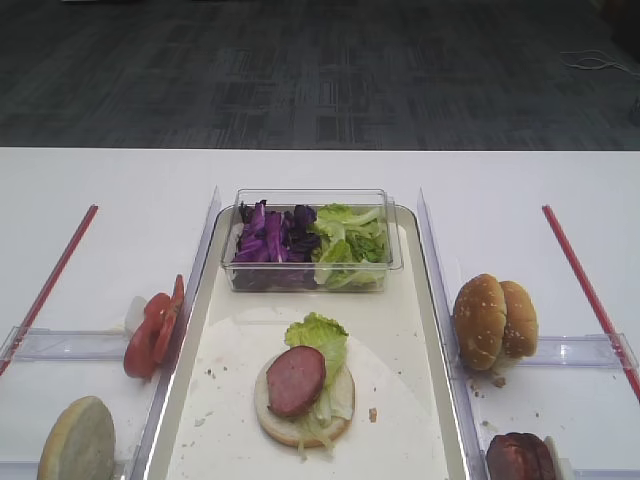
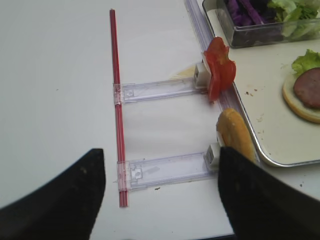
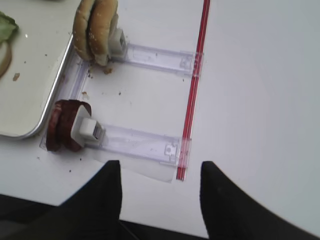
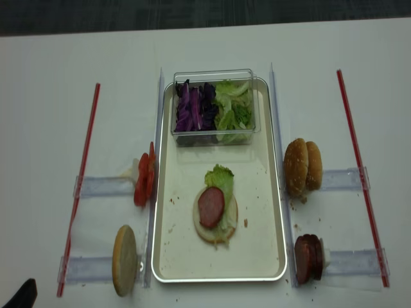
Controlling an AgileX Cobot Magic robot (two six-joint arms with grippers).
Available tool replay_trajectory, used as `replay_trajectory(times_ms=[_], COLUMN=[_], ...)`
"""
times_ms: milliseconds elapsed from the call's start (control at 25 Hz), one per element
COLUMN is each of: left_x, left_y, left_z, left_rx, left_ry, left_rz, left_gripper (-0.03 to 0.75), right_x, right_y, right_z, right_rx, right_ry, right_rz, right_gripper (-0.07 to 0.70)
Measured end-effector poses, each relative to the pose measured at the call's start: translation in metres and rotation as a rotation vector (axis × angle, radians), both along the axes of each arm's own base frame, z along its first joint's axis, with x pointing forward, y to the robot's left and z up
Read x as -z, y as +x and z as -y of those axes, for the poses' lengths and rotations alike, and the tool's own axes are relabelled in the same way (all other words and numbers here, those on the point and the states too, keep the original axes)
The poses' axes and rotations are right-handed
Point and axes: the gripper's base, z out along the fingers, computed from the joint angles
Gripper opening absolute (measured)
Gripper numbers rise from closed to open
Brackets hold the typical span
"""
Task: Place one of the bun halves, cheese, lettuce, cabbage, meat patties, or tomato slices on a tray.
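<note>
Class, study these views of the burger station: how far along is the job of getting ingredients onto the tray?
Done: a bun base on the tray carries lettuce and a meat patty. In hand: nothing; the left gripper and right gripper have open, empty jaws. Left: tomato slices, sesame bun tops, spare patties and cabbage.

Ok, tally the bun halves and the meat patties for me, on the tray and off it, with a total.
Round bun halves, golden-brown sesame or pale cream: 4
Round reddish-brown glossy meat patties: 3
Total: 7
</note>
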Motion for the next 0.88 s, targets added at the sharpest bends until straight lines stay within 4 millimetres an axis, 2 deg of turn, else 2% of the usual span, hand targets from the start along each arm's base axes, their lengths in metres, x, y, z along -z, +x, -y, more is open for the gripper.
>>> replay_trajectory(times_ms=[360,880], left_x=[0.0,0.0], left_y=[0.0,0.0], left_z=[0.0,0.0], left_rx=[0.0,0.0], left_ry=[0.0,0.0], left_rz=[0.0,0.0], left_gripper=[0.456,0.456], right_x=[0.004,0.005], right_y=[-0.012,-0.017], right_z=[0.002,0.003], right_rx=[-0.017,-0.014], right_ry=[-0.004,-0.005], right_rz=[0.179,0.221], right_gripper=[0.382,0.38])
